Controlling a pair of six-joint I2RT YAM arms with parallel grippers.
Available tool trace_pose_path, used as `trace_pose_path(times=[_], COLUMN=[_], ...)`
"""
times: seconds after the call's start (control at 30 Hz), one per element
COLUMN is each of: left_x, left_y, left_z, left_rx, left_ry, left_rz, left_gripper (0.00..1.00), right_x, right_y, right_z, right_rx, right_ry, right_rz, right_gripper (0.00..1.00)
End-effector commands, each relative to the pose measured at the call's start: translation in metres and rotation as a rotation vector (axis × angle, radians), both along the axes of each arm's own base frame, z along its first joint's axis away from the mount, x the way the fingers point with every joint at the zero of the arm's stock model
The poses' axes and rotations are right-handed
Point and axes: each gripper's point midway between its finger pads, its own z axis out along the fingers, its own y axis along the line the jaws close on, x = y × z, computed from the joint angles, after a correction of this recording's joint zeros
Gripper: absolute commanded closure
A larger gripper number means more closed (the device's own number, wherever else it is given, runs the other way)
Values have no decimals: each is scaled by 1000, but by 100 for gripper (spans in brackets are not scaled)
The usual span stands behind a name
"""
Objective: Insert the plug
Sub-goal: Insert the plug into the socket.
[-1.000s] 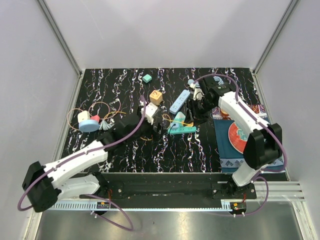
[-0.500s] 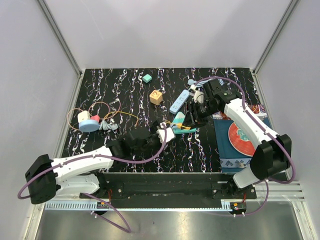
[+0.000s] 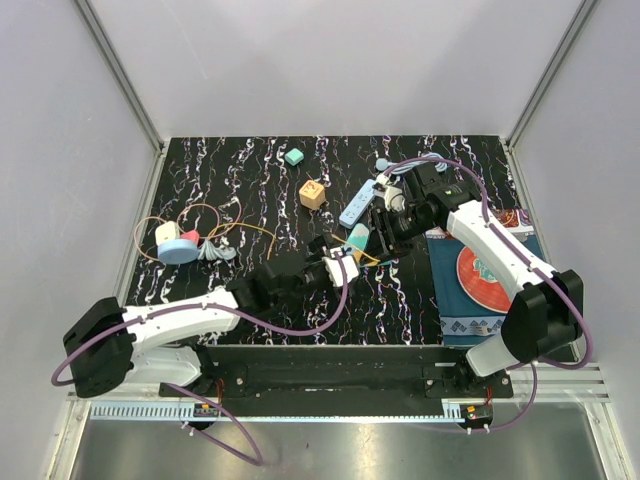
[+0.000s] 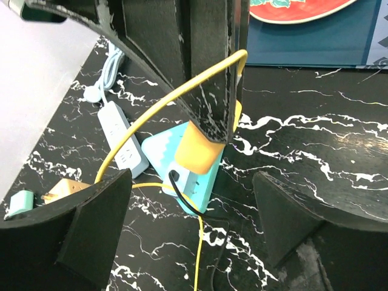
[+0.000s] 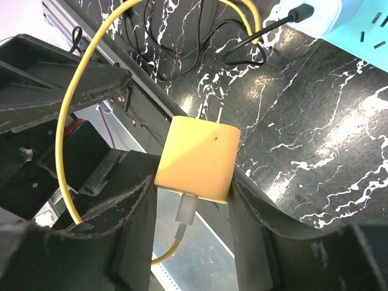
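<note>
Bright, even, diffuse light from overhead; shadows faint. Soft glare on the steel strip (image 3: 320, 450) at six o'clock. Wrist views: the near fingers (image 4: 91, 224) blur (worst toward the edges), the yellow plug (image 5: 197, 159) is sharp.

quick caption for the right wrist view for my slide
Right gripper holding the yellow plug, prongs out, not yet in the teal power strip.

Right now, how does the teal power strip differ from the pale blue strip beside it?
The teal power strip has a white adapter plugged in, with a black cable in it; the pale blue strip shows none. The teal strip lies under the yellow plug; the pale one lies aside. Both rest on the table.
</note>
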Motion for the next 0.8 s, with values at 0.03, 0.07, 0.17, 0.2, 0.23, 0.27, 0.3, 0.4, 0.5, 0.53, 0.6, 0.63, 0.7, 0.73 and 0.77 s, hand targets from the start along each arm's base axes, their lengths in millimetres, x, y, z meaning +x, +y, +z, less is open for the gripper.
trace_pose_path(times=[0.03,0.07,0.17,0.2,0.23,0.27,0.3,0.4,0.5,0.53,0.6,0.63,0.7,0.73,0.77], left_x=[12,11,12,12,13,12,11,11,10,8,7,7,7,6,6], left_y=[-22,-24,-30,-31,-32,-33,-33,-34,-33,-33,-33,-32,-32,-31,-31], left_z=[39,37,33,35,35,36,35,34,31,30,30,29,31,31,32], left_rx=[-78,-73,-68,-74,-74,-75,-68,-60,-62,-64,-77,-79,-102,-109,-122], left_ry=[-123,-118,-115,-120,-120,-119,-119,-109,-96,-89,-78,-73,-60,-54,-48], left_rz=[-35,-46,-56,-60,-62,-68,-73,-76,-76,-79,-78,-74,-63,-60,-59], left_gripper=[14,14,16,16,17,20,22,44,55,60,73,78,88,91,94], right_x=[-4,-4,-6,-7,-7,-9,-9,-8,-9,-9,-9,-9,-5,-4,-3], right_y=[10,11,13,13,14,14,14,14,16,16,17,16,16,15,14], right_z=[11,11,11,11,10,10,10,10,13,14,16,16,20,25,28], right_rx=[54,55,58,59,58,57,57,52,57,55,55,49,48,47,48], right_ry=[-48,-45,-42,-42,-41,-38,-42,-44,-50,-52,-57,-64,-84,-109,-118], right_rz=[55,58,68,73,75,80,79,75,75,76,73,68,50,39,26], right_gripper=[100,100,100,100,100,100,100,100,100,100,98,97,83,75,69])
